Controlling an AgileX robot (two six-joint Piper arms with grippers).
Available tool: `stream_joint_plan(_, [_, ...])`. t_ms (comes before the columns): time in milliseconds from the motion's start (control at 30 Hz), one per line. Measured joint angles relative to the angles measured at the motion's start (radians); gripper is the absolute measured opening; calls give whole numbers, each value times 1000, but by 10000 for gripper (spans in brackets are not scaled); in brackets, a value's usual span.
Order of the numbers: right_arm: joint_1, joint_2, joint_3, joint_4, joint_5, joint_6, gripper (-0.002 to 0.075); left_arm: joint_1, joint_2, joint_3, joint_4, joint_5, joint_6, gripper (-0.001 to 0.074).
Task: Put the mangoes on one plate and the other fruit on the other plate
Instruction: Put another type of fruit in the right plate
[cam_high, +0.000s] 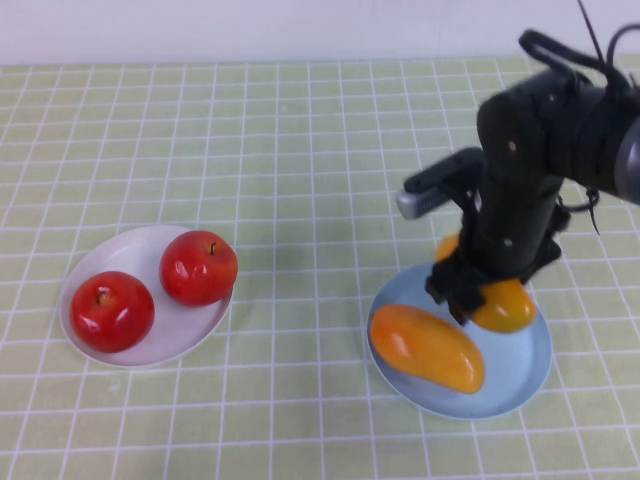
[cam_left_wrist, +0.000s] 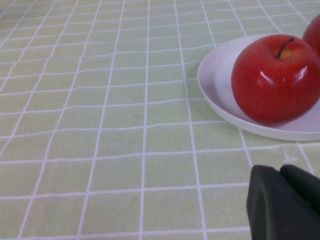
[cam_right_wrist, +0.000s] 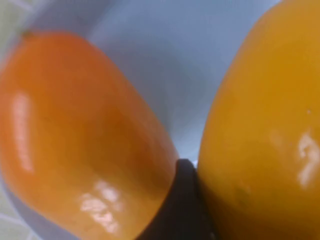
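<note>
Green checked cloth (cam_high: 300, 150) lies open between our 2 plates. White plate (cam_high: 185, 325) holds 2 glossy red apples (cam_high: 199, 267) near its edges. Blue plate (cam_high: 515, 375) holds 1 smooth mango (cam_high: 428, 346), with another above it. Right gripper (cam_high: 462, 290) sits over the yellower mango (cam_high: 505, 305), one finger (cam_right_wrist: 182, 205) wedged between both fruits; its jaws are wide apart, but we cannot tell whether they grip that mango. Left gripper (cam_left_wrist: 285, 200) hangs near the white plate, jaws together.

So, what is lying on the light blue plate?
On the light blue plate lies one mango: the orange mango in full view; the yellow mango, partly covered, is above the plate, under the right gripper. The left gripper is near the white plate.
</note>
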Motion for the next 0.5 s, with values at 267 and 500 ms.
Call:
stream_joint_plan(267, [-12, 12, 36, 40, -8, -2, 524, 0, 0, 0, 0, 0, 0, 4])
stream_joint_plan(500, [-12, 8, 42, 42, 18, -2, 673, 0, 0, 0, 0, 0, 0, 4])
